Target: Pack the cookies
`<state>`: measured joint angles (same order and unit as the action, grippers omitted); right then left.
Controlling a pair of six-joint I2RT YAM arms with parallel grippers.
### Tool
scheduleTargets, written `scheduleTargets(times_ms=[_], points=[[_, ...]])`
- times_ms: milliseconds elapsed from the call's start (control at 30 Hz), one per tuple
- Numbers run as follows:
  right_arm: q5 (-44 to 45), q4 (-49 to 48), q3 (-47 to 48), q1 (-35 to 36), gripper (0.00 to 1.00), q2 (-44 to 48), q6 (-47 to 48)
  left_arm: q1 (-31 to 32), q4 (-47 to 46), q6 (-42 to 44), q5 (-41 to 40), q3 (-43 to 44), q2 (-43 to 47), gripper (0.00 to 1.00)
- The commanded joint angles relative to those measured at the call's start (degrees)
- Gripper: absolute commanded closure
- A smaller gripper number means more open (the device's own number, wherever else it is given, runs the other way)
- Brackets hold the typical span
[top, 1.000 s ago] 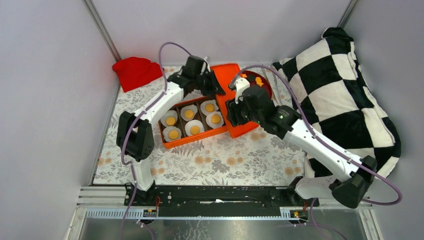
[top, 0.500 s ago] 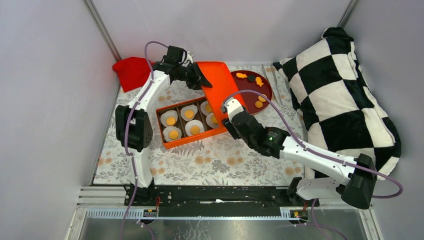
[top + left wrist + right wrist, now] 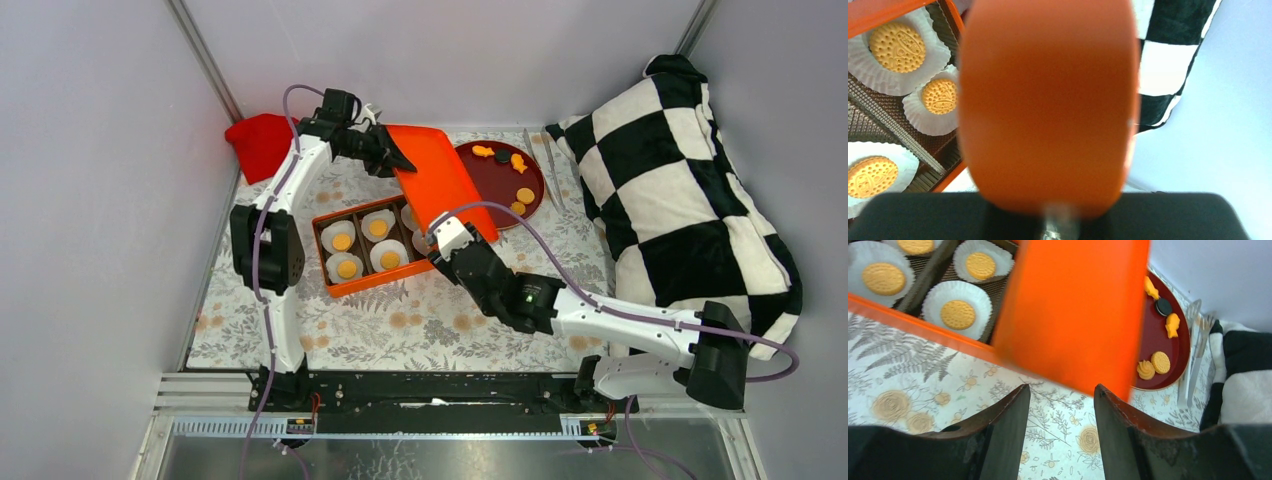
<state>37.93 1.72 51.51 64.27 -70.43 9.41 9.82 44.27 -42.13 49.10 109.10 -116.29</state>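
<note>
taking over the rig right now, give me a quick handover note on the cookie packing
Left claw: shut on the orange lid, held tilted over the box's right end.
Right claw: open, just short of the lid's near edge.
Cookies: one in every visible liner of the orange box; spares on the red plate.
Done: filling, as far as visible.
Left: seat the lid.

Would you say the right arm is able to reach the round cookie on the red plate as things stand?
Probably not straight ahead: the lid, held tilted by the left gripper, hangs between the open right gripper and that cookie. Going round the lid's right side looks free.
</note>
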Motion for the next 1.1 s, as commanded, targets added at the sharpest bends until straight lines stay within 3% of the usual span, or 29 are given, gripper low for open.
scheduleTargets(times_ms=[0, 267, 567, 700, 767, 900, 1067], points=[[3.85, -2.24, 1.43, 4.84, 0.43, 1.47, 2.58, -1.55, 0.31, -3.05, 6.53, 3.94, -2.22, 1.00], [6.37, -0.63, 1.55, 7.62, 0.43, -0.39, 2.43, -2.44, 0.65, -3.21, 6.99, 5.55, -3.00, 1.00], [15.89, -26.00, -2.87, 7.62, 0.44, -8.95, 17.30, -2.49, 4.05, 0.72, 5.62, 0.18, 3.17, 1.00], [16.78, -31.93, -3.32, 7.32, 0.46, -12.90, 20.64, -2.44, 4.25, 2.31, 5.81, -3.77, 6.55, 1.00], [17.71, -35.37, -4.03, 7.27, 0.50, -13.69, 21.65, -2.53, 4.23, 2.80, 5.81, -5.08, 7.72, 1.00], [19.05, -41.07, -5.53, 7.27, 0.77, -12.18, 22.53, -2.57, 4.29, 3.45, 5.65, -6.64, 8.62, 1.00], [18.91, -41.71, -5.24, 7.35, 0.93, -8.43, 21.81, -2.62, 4.52, 4.45, 4.54, -7.66, 7.42, 1.00]])
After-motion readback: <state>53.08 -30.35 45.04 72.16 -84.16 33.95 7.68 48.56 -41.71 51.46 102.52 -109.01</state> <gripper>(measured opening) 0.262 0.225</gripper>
